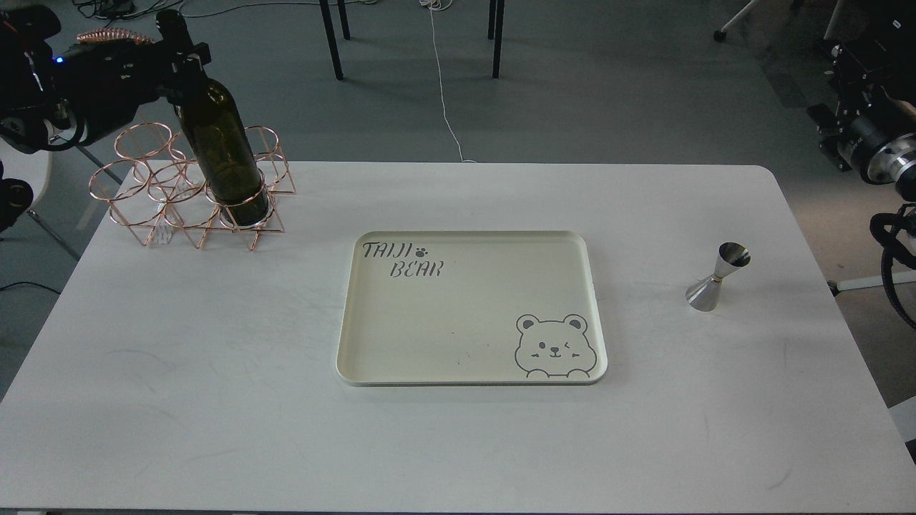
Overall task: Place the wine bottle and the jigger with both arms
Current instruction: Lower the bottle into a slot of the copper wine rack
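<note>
The dark olive-green wine bottle (223, 154) stands slightly tilted in the front right ring of the copper wire rack (136, 187) at the table's back left. My left gripper (180, 54) is shut on the bottle's neck, just below its top. The silver jigger (716, 277) stands upright on the table at the right, with no gripper near it. Of my right arm (876, 139) only the black body, silver wrist ring and gripper show at the right edge.
A cream tray (345, 336) with a bear drawing and "TAIJI BEAR" lies in the middle of the white table (215, 400). Chair legs and a cable are on the floor behind. A white chair (18, 175) stands at the left edge.
</note>
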Controlling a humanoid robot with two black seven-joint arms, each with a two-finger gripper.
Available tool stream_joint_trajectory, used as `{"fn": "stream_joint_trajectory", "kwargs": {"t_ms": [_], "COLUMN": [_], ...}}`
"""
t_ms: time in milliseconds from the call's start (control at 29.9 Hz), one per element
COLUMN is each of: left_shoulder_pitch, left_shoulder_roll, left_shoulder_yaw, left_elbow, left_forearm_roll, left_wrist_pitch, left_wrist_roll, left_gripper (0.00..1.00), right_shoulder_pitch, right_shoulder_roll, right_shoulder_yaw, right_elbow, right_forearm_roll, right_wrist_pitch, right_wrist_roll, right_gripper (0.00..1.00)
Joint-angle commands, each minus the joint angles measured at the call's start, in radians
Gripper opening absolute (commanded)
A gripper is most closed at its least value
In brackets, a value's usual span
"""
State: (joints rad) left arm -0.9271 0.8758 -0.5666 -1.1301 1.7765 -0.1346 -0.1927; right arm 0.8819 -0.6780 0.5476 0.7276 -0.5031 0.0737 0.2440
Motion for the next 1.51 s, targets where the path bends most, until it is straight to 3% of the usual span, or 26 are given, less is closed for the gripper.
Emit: {"fn": "stream_joint_trajectory", "kwargs": {"t_ms": [0, 469, 603, 938, 1005, 1206, 1306, 1373, 1474], "left_shoulder_pitch": [0.004, 0.011, 0.011, 0.014, 0.014, 0.011, 0.010, 0.010, 0.008], "left_shoulder_roll": [-0.004, -0.026, -0.028, -0.028, -0.028, -0.024, -0.021, -0.021, -0.024], "left_shoulder_yaw": [0.007, 0.007, 0.007, 0.008, 0.017, 0.071, 0.073, 0.073, 0.073], "left_elbow": [0.000, 0.046, 0.046, 0.046, 0.046, 0.047, 0.047, 0.047, 0.050], "left_forearm_roll": [-0.025, -0.028, -0.060, -0.080, -0.077, -0.074, -0.072, -0.072, -0.077], "left_wrist_pitch": [0.004, 0.009, 0.009, 0.009, 0.018, 0.052, 0.050, 0.050, 0.050], "left_wrist_roll": [0.001, 0.001, 0.001, -0.001, -0.001, -0.001, -0.004, -0.002, 0.003], "left_gripper": [0.24, 0.62, 0.79, 0.81, 0.73, 0.28, 0.12, 0.10, 0.15], "right_shoulder_pitch": [0.000, -0.001, -0.001, -0.003, -0.003, -0.003, -0.003, -0.003, -0.001], "right_shoulder_roll": [0.000, 0.000, 0.000, 0.000, 0.000, 0.000, 0.000, 0.000, 0.000], "right_shoulder_yaw": [0.000, 0.000, 0.000, 0.000, 0.000, 0.000, -0.001, 0.000, 0.000], "right_elbow": [0.001, 0.001, 0.001, 0.003, 0.003, 0.003, 0.001, 0.001, 0.003], "right_forearm_roll": [0.000, 0.000, 0.000, 0.000, 0.000, 0.000, 0.000, 0.000, 0.000], "right_wrist_pitch": [0.000, 0.000, 0.000, 0.000, 0.000, 0.000, 0.000, 0.000, 0.000], "right_wrist_roll": [0.000, 0.000, 0.000, 0.000, 0.000, 0.000, 0.000, 0.000, 0.000], "right_gripper": [0.97, 0.97, 0.97, 0.97, 0.97, 0.97, 0.97, 0.97, 0.97]}}
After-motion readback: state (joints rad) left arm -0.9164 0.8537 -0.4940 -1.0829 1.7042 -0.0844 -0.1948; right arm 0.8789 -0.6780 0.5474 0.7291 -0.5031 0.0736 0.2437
